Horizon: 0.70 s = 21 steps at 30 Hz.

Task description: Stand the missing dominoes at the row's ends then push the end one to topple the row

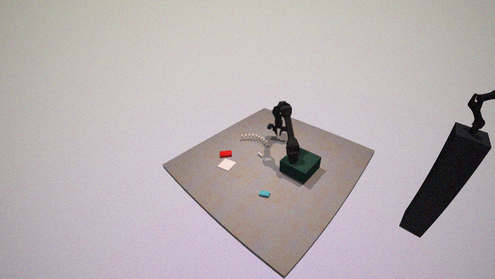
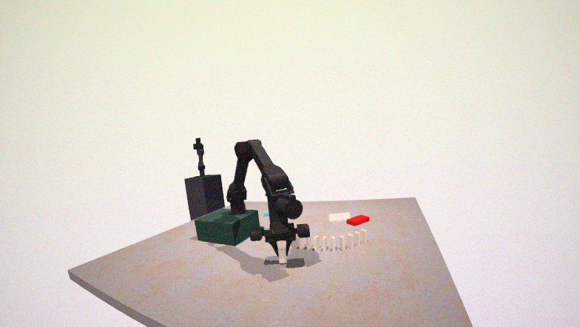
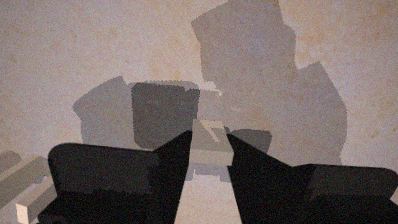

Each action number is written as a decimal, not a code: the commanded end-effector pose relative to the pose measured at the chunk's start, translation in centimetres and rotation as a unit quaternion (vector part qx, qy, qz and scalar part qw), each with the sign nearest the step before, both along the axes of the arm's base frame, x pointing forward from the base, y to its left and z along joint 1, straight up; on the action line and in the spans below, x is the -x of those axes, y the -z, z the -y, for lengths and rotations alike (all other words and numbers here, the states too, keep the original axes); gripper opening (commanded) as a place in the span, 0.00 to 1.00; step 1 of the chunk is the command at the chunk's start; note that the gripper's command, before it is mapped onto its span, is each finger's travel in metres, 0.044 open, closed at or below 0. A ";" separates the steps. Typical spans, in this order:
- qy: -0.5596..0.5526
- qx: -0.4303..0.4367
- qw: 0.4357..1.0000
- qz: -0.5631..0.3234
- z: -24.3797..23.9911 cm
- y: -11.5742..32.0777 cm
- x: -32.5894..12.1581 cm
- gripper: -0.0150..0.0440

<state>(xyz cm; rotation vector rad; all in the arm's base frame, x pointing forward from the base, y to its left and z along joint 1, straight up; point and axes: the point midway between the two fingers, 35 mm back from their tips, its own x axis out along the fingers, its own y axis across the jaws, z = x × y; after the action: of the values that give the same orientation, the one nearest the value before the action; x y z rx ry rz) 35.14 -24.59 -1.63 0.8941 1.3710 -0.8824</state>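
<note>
A row of several cream dominoes [image 1: 249, 136] [image 2: 333, 243] stands in a curve on the table; a few of them [image 3: 37, 200] show at the lower left in the wrist view. My gripper [image 1: 278, 134] [image 2: 282, 254] [image 3: 208, 138] points down just beyond the row's end nearest the arm base. It is shut on a cream domino [image 2: 282, 249] [image 3: 212, 156], which looks roughly upright between the fingertips; whether its foot touches the table I cannot tell. Another loose domino [image 1: 260, 154] lies on the table between the row and the arm base.
A red block [image 1: 225, 153] [image 2: 358, 220] lies near a flat white square [image 1: 226, 165] [image 2: 339, 217]. A cyan block [image 1: 264, 194] [image 2: 266, 214] lies farther off. The arm stands on a green box [image 1: 303, 164] [image 2: 217, 229]. A dark pedestal [image 1: 447, 177] [image 2: 205, 197] with another arm stands off the table.
</note>
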 end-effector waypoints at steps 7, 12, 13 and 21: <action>0.000 0.009 1.000 0.013 0.0 -12.6 0.1 0.44; 0.000 0.009 1.000 0.013 0.0 -12.6 0.1 0.44; 0.000 0.009 1.000 0.013 0.0 -12.6 0.1 0.44; -0.256 0.013 0.967 0.010 -8.1 -12.8 0.6 0.44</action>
<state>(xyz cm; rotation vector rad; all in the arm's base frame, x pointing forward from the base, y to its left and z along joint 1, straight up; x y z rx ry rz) 34.58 -20.16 10.59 0.6537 1.4433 -0.6492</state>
